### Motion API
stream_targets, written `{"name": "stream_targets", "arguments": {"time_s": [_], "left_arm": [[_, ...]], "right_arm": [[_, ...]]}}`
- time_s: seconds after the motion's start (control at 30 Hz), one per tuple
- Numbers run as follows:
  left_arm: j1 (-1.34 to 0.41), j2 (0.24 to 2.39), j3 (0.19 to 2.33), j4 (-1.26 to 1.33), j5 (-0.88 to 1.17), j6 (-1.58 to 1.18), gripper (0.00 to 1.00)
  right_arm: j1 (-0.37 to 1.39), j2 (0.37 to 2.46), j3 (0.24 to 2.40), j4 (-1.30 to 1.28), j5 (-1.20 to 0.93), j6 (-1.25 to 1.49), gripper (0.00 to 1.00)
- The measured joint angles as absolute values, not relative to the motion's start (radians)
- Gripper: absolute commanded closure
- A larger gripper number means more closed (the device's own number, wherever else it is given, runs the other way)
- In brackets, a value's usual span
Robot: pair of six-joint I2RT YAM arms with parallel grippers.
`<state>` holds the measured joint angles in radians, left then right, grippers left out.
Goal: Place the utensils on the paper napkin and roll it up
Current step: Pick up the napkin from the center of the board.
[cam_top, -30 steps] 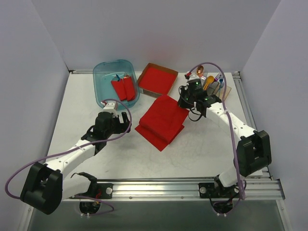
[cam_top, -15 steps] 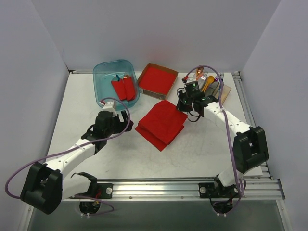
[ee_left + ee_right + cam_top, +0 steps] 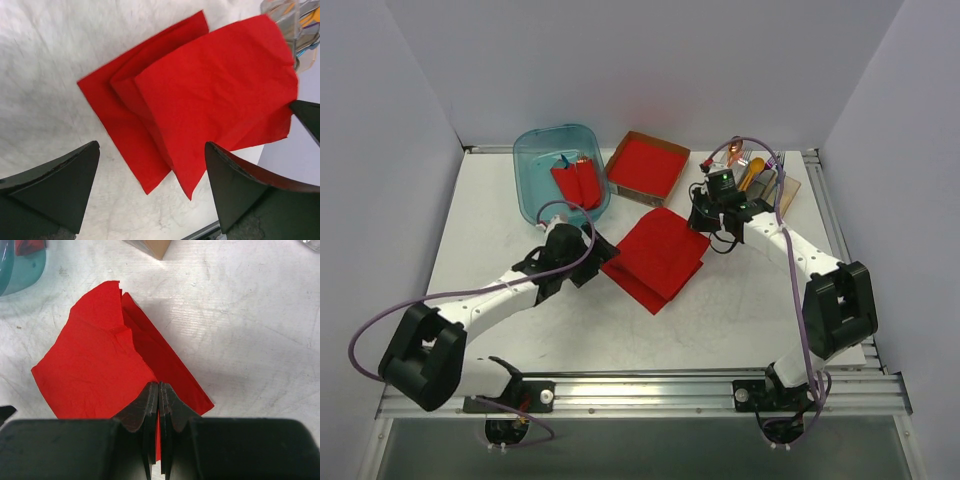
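Observation:
The red paper napkin (image 3: 658, 255) lies mid-table with its layers partly fanned apart. My right gripper (image 3: 706, 216) is shut on the napkin's far right corner (image 3: 95, 365), and red paper shows between its closed fingers (image 3: 150, 402). The top layer (image 3: 215, 85) is raised above the lower layers (image 3: 115, 100). My left gripper (image 3: 594, 262) stands open at the napkin's left side, its fingers (image 3: 60, 185) straddling the nearest corners without touching them. The utensils (image 3: 760, 172) stand bunched in a holder at the back right, behind my right gripper.
A clear blue tub (image 3: 560, 175) at the back left holds two short red rolled bundles (image 3: 577, 182). Beside it, a brown cardboard box (image 3: 648, 165) holds a red stack. A metal rail (image 3: 640, 385) runs along the near edge.
My left arm has swung right, bringing its open gripper up to the napkin's left side. The right gripper shifted slightly downward with the napkin corner, then held still.

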<state>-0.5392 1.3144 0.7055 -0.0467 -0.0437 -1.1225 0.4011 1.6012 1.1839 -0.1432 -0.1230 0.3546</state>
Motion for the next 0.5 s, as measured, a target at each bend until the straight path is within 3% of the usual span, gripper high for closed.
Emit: {"name": "stream_targets", "arguments": {"time_s": [0.13,0.27,0.5], "left_arm": [[-0.617,1.353,0.706,-0.048,-0.083,-1.245,0.02],[-0.669,1.386,0.711,-0.021,-0.119,-1.309,0.24],[-0.696,1.520,0.764,0.022,-0.143,-1.367,0.29]], "right_arm": [[0.398,1.601,1.184,-0.138,-0.125,0.355,1.00],[0.398,1.601,1.184,-0.138,-0.129,0.354,1.00],[0.398,1.601,1.181,-0.128,-0.141,0.354,1.00]]}}
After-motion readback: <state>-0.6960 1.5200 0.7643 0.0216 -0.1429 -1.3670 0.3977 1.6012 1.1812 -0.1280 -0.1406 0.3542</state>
